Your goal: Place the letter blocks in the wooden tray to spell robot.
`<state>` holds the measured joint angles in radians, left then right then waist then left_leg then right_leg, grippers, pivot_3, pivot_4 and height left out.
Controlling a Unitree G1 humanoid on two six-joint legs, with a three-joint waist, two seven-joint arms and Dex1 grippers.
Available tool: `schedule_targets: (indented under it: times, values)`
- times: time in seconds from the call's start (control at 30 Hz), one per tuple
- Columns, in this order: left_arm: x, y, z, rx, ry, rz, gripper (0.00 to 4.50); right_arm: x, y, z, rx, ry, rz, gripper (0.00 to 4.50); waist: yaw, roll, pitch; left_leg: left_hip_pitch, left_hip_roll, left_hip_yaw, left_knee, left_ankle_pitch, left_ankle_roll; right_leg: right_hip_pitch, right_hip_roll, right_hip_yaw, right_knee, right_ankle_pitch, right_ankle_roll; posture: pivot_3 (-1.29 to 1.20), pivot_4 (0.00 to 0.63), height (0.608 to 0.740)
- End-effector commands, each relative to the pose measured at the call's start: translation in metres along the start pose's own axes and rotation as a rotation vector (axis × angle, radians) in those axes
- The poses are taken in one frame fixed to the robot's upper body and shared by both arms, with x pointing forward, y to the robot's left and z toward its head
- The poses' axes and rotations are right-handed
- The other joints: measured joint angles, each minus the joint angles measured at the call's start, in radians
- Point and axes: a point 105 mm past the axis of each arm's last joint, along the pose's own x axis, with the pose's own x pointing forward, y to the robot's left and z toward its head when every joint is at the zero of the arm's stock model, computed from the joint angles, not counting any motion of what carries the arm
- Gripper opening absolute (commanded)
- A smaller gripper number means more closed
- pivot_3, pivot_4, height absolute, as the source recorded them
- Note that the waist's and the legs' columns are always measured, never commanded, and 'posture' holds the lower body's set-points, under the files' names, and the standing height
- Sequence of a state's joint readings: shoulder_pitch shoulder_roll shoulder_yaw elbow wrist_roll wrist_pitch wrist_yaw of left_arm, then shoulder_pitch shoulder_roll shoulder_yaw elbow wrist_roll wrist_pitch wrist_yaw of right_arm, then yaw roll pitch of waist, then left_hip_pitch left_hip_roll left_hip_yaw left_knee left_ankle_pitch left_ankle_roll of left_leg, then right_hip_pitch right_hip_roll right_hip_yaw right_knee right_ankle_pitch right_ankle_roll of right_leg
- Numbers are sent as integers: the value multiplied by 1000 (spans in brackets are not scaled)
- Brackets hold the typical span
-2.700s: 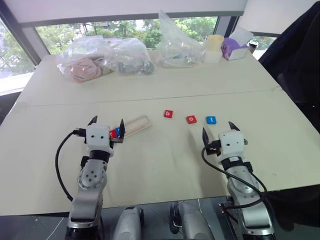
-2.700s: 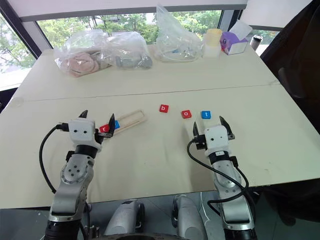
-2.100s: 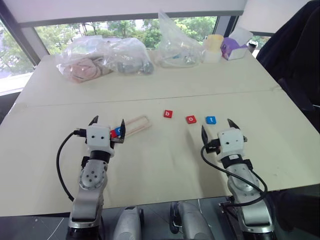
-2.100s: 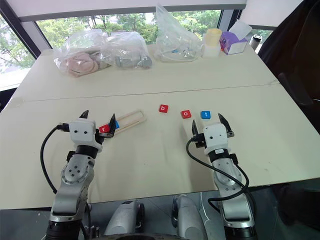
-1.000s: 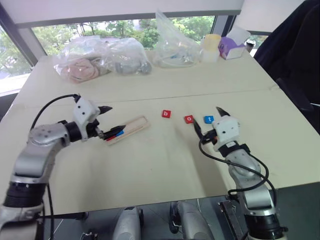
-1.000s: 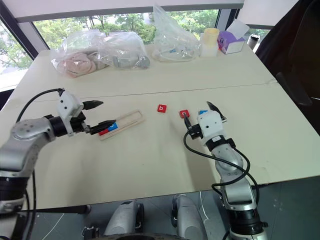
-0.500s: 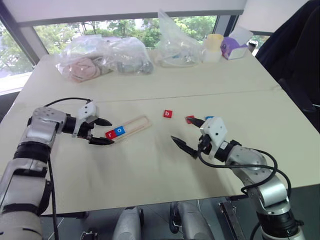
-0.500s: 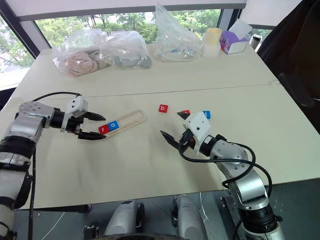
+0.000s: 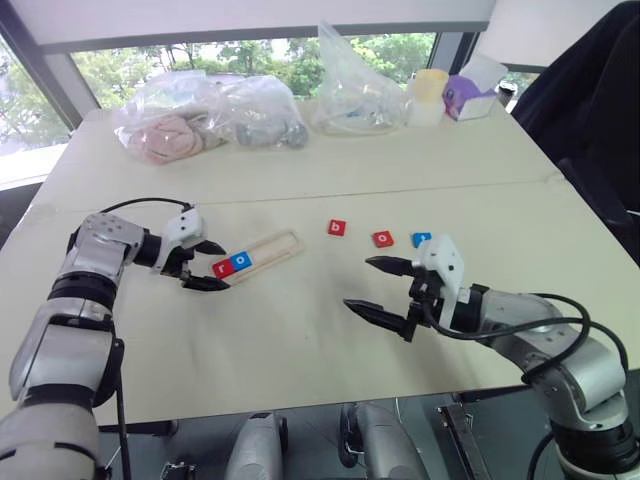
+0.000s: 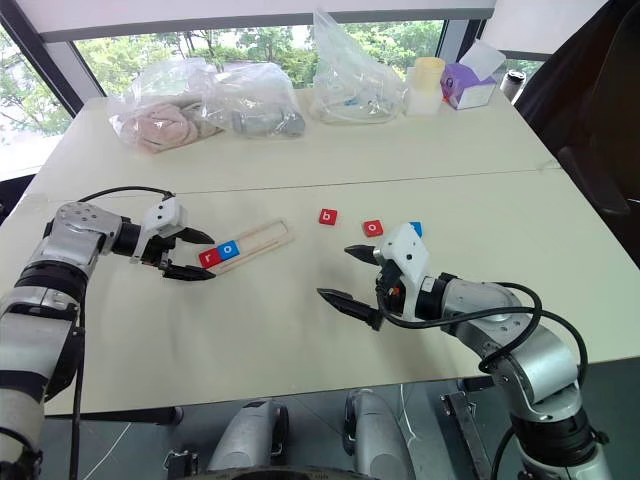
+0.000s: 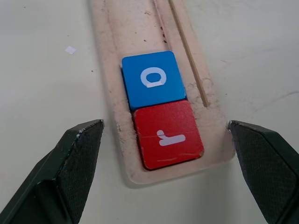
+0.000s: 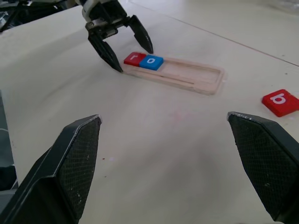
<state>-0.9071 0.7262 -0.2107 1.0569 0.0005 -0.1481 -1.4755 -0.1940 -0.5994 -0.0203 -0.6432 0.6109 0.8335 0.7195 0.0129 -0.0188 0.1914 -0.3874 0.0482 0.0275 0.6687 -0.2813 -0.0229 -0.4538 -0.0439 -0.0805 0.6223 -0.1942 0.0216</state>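
Left eye view, left tool (image 9: pixel 212 265) spread at the tray (image 9: pixel 272 247) end holding red r (image 9: pixel 222 268) and blue o (image 9: pixel 241 261), right tool (image 9: pixel 380 286) spread empty above table (image 9: pixel 300 340), b (image 9: pixel 337 228), o (image 9: pixel 383 239), t (image 9: pixel 421 239) loose beyond.

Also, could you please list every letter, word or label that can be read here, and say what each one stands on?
"r": red tile, at the wooden tray's end.
"o": blue tile, touching the r tile in the tray.
"b": red tile, loose on the table.
"o": red tile, on the table.
"t": blue tile, partly hidden; letter not clearly readable.
Purple box: print too small to read.
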Motion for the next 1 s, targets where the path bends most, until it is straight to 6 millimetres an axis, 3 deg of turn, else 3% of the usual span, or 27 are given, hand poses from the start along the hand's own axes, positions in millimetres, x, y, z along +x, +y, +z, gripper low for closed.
schedule_targets:
  times: [0.03, 0.47, 0.6, 0.63, 0.87, 1.0]
  values:
    - [1, 0, -3, 8, 18, 2, 4500, -4, 12, 15, 2, -27, 84, 4423, 0, 0, 0, 0, 0, 0, 0, 0, 0, 0, 0, 0, 0, 0, 0, 0, 150, 740]
    - [14, -15, -18, -16, 46, -33, 4500, -5, 4, 17, -34, 22, 88, 4423, 1, 0, 0, 1, 0, 0, 1, 0, 0, 0, 0, 0, 3, 0, 0, 0, 150, 740]
    - [16, -17, -22, -22, 52, -23, 3332, -4, 3, 17, -41, 21, 83, 4500, 1, 0, -1, 1, 0, 0, 1, 0, 0, 0, -1, 0, 3, 0, 0, 0, 150, 740]
    - [17, -17, -22, -24, 52, -20, 3236, -3, 3, 17, -43, 20, 81, 4500, 1, 1, -1, 2, 0, 0, 1, 0, 0, 1, -1, 0, 3, 0, 0, 0, 150, 740]
    - [24, -29, -22, -11, 47, -55, 3235, -2, 1, 16, -51, 18, 64, 4500, 0, 1, -2, 6, 0, 1, 1, 0, 0, 5, -1, 1, 2, -1, 1, 0, 150, 740]
    - [37, -46, -10, 49, 12, -131, 3235, -2, 0, 16, -55, 19, 55, 4500, 0, 2, -2, 12, 0, 1, -2, 0, 0, 11, -1, 1, -2, -2, 0, 0, 150, 740]
